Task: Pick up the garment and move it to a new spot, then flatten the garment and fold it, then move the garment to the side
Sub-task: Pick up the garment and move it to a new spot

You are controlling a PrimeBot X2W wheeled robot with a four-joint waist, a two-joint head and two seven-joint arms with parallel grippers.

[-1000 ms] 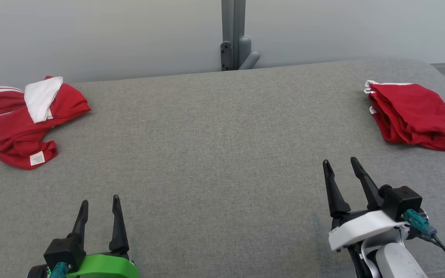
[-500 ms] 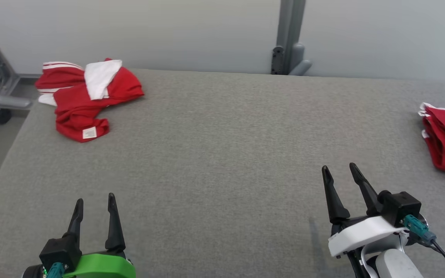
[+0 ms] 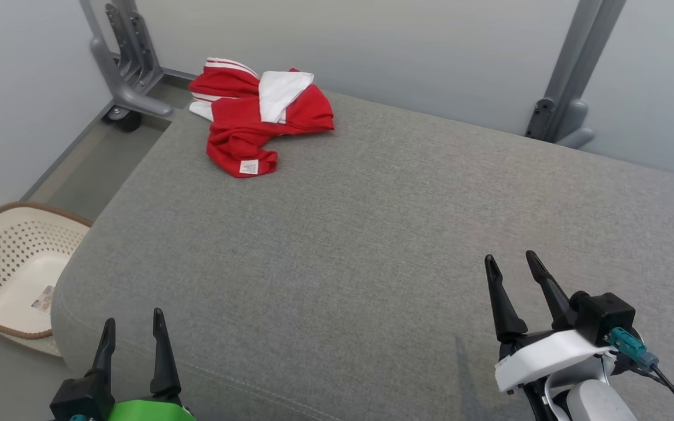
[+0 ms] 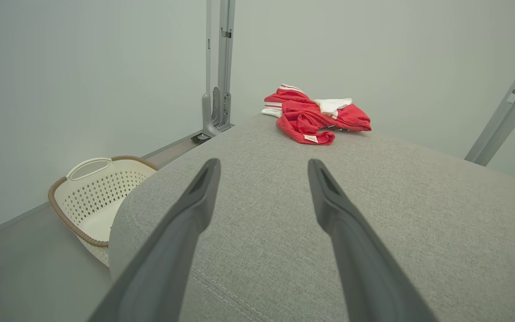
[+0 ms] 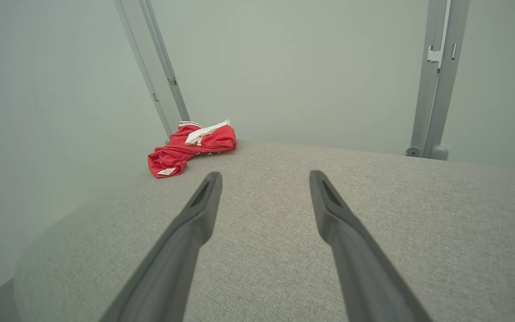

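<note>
Now the view has turned toward the crumpled red-and-white garment (image 3: 237, 120). Left gripper (image 3: 133, 317) and right gripper (image 3: 509, 255) gape empty; pickup awaits.

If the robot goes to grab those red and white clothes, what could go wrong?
1. The garment lies at the table's far corner, close to the edge. A clumsy nudge might push it off onto the floor.
2. It is crumpled, so a pincer may catch only one layer and lift it twisted.
3. The left pincer and right pincer are open and far from it, so the long reach might fall short.
</note>
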